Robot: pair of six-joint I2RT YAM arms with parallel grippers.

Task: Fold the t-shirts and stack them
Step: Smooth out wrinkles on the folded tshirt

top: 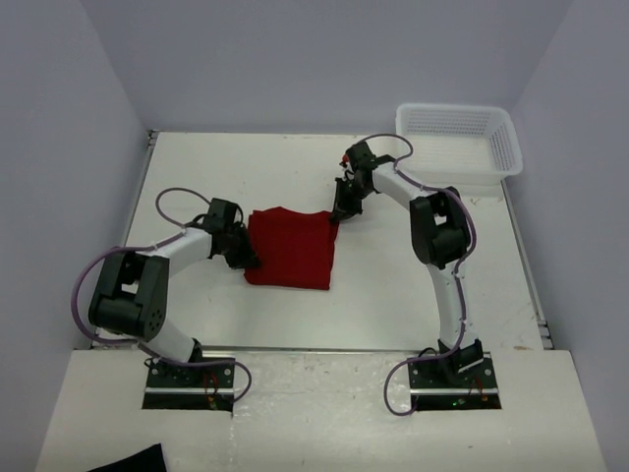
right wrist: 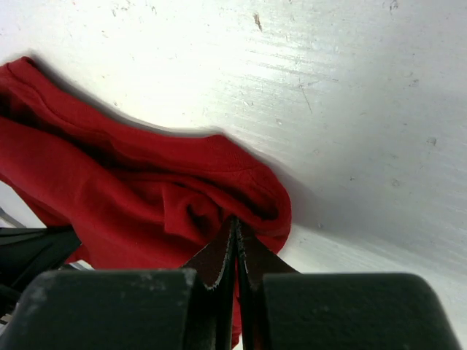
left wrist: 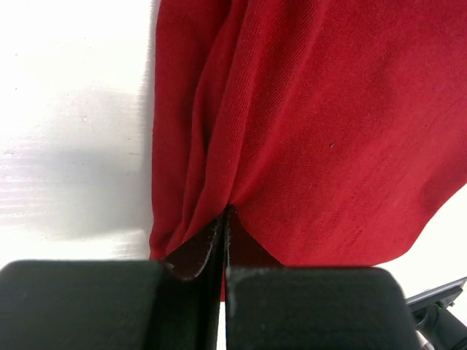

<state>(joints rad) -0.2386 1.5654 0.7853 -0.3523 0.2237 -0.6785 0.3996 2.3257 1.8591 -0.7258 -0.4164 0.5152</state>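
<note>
the dark red t-shirt [top: 290,248] lies near the middle of the white tabletop [top: 393,305], bunched into a rough rectangle between the two arms. the left hand [top: 244,256] is at the shirt's left edge, low over the tabletop. in the left wrist view the left hand [left wrist: 225,216] has its fingers pressed together on a pinched fold of the t-shirt [left wrist: 328,131], and creases run away from the pinch across the cloth. bare tabletop [left wrist: 73,109] shows to the left of the shirt.

the right hand [top: 335,216] is at the shirt's far right corner. in the right wrist view the right hand [right wrist: 235,227] is pressed together on a puckered edge of the t-shirt [right wrist: 146,197], just above the tabletop [right wrist: 350,109].

a white mesh basket [top: 452,108] stands at the far right corner, well apart from the shirt. a black cloth scrap [top: 133,460] lies at the near left edge of the top view.
</note>
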